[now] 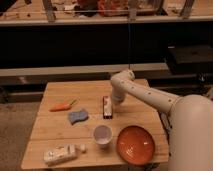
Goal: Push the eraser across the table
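The eraser (107, 107) is a small narrow block with dark sides and a white and reddish top. It lies near the middle of the light wooden table (60, 130), its long side pointing away from me. My white arm reaches in from the right and bends down over the table. Its gripper (115, 100) is low at the tabletop, just right of the eraser's far end, close to it or touching it.
An orange carrot (61, 106) and a blue wavy sponge (78, 116) lie left of the eraser. A white cup (102, 134) and an orange bowl (135, 145) stand in front of it. A white labelled packet (61, 154) lies at the front left.
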Motion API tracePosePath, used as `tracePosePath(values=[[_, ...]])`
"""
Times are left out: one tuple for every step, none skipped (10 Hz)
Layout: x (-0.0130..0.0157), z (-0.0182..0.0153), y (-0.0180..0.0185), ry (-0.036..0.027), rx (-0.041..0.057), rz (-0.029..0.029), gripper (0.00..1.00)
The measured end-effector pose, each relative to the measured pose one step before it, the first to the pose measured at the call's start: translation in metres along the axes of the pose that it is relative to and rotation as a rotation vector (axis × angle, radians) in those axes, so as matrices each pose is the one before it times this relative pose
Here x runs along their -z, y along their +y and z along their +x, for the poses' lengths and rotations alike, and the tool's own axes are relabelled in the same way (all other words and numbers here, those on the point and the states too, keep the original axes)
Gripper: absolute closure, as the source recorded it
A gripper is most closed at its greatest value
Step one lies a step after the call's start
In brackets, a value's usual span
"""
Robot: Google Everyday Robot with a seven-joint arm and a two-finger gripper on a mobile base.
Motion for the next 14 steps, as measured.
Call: tracePosePath(values=[[0.00061,0.00133,-0.00001,-0.00106,-0.00862,0.00344,1.0],[0.00148,-0.00179,-0.00093,-0.00164,-0.00622,0.00351,1.0],[0.00106,-0.00296,-0.00116,-0.00072,-0.00263,0.0019,1.0],[0.0003,-0.00232,-0.0003,-0.00055,0.00095,0.0011,1.0],[-0.00105,-0.00369,-0.0007,0.00086,-0.00374,0.00216,1.0],[-0.00047,-0.00275,-0.00091,-0.00094,-0.00123,0.00161,1.0],[-0.00045,-0.00354,-0.00129,-0.00183,0.00102,0.00272,1.0],[0.00053,0.00167,0.00068,0.00092,-0.00411,0.00189,1.0],[0.00062,0.00148,0.00076,-0.00099,-0.007,0.00213,1.0],[0.0016,0.00055,-0.00049,-0.00121,-0.00858,0.00322,1.0],[-0.00016,-0.00199,-0.00016,-0.00041,-0.00267,0.00097,1.0],[-0.00168,-0.00674,-0.00135,-0.00026,0.00381,0.00069,1.0],[-0.00055,-0.00664,-0.00213,-0.00024,0.00272,0.00292,1.0],[-0.00043,-0.00209,-0.00016,-0.00093,-0.00022,0.00076,1.0]])
